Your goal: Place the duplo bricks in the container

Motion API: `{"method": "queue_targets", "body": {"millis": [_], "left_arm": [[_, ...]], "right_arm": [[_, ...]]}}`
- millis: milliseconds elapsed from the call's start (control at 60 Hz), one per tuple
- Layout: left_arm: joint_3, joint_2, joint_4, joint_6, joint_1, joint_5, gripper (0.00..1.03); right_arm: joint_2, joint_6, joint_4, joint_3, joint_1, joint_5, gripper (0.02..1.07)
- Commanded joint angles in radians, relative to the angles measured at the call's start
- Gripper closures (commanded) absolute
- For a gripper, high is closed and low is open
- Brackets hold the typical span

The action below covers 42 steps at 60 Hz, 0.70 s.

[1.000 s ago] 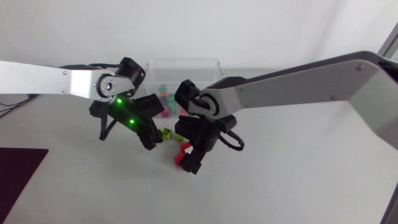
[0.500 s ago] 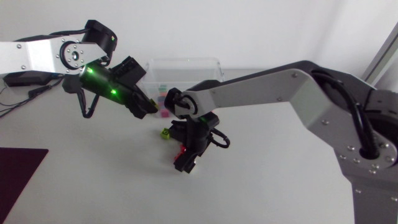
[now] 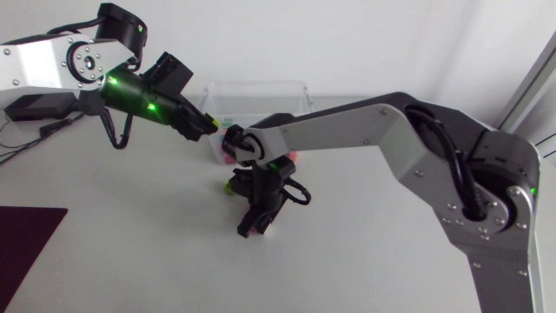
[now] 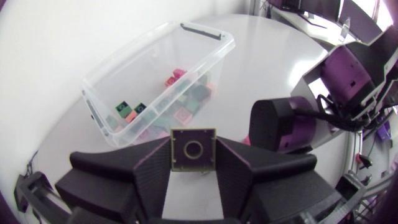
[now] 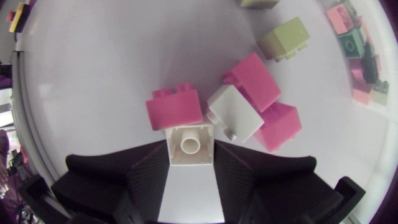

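The white table [image 3: 130, 252] fills the head view, with a dark maroon mat [image 3: 26, 243] at its near left corner. The big silver-grey right arm [image 3: 365, 117] stretches in past the middle, and the slimmer left arm [image 3: 43, 65] is raised at the far left. The clear plastic container [image 4: 205, 40] stands at the table's far side and holds a shallow layer of mixed bricks [image 4: 186, 99] in pink, green, orange and teal.

The left gripper [image 4: 193, 147] hangs in the air just short of the container's near corner, clamped from both sides on a pale olive square brick [image 4: 193, 155]. The right gripper [image 5: 191, 148], low over the table, pinches a small white brick [image 5: 191, 140], which touches a pink brick [image 5: 175, 107]. Ahead of it lie a second white brick [image 5: 235, 112], a magenta brick [image 5: 254, 73], a deeper pink brick [image 5: 278, 127] and a lime-green brick [image 5: 285, 37].

A second ago the left gripper was down beside the lime-green brick; it has since lifted and swung to the container. The right gripper has shifted slightly left, and the right arm's elbow has come into view.
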<state>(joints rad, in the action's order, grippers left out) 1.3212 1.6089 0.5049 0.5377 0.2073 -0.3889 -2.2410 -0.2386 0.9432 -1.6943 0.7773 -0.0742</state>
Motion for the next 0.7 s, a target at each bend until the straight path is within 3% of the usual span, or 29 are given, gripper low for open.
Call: {"method": "queue_targets", "body": {"millis": [0,333,683], "left_arm": [[0.055,0.002,-0.019,-0.041,-0.008,-0.013,0.71],[0.125,0.102,-0.118,-0.116,-0.002,-0.011,0.71],[0.231,0.272,-0.216,-0.189,0.012,-0.011,0.69]], "right_arm": [[-0.025,0.004,0.011,-0.004,0.008,-0.006,0.88],[0.124,-0.031,0.009,0.094,-0.007,-0.041,0.9],[0.279,-0.044,0.051,0.079,-0.101,-0.05,0.9]]}}
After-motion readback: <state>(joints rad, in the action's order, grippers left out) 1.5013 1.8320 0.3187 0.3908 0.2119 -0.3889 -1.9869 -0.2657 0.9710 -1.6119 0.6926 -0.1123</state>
